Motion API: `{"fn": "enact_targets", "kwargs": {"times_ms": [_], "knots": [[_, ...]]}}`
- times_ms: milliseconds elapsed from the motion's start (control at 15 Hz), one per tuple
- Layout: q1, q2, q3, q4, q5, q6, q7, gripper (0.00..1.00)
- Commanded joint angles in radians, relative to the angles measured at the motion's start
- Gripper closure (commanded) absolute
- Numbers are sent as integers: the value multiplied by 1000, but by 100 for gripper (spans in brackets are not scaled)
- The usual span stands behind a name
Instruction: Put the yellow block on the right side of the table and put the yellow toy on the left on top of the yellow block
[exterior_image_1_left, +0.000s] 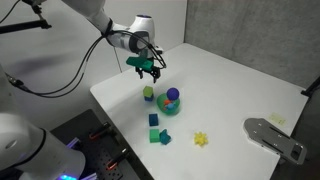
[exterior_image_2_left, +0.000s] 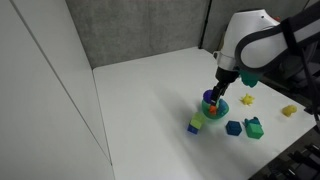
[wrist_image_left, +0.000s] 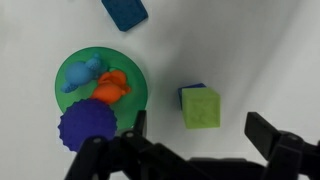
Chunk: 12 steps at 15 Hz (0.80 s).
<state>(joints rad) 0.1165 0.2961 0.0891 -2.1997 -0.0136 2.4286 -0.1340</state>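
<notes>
Pieces by kind, counted.
One yellow cube (wrist_image_left: 200, 107), two yellow toys (exterior_image_1_left: 201, 139), one green bowl (wrist_image_left: 125, 62) with three pieces inside: one blue toy (wrist_image_left: 83, 72), one orange toy (wrist_image_left: 112, 88), one purple ball (wrist_image_left: 88, 123). One blue cube (exterior_image_1_left: 154, 119) lies free; a blue edge (wrist_image_left: 192, 88) shows beneath the yellow cube. Teal blocks (exterior_image_1_left: 157, 135): one.

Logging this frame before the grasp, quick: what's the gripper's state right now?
Gripper: open, holding nothing, fingers spread above the yellow block.

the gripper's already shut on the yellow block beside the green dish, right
Not quite. The gripper is open, not shut: the wrist view shows its fingers spread wide, clear of the yellow block. The block does sit beside the green dish.
</notes>
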Motion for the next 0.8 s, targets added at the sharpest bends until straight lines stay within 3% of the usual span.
{"fn": "enact_targets", "kwargs": {"times_ms": [0,400,733], "knots": [[-9,3,10,4,-4,-3,3,0],[-12,92,33,54,5,-1,-63,0],[15,203,35,114,-48,47,-45,0]]}}
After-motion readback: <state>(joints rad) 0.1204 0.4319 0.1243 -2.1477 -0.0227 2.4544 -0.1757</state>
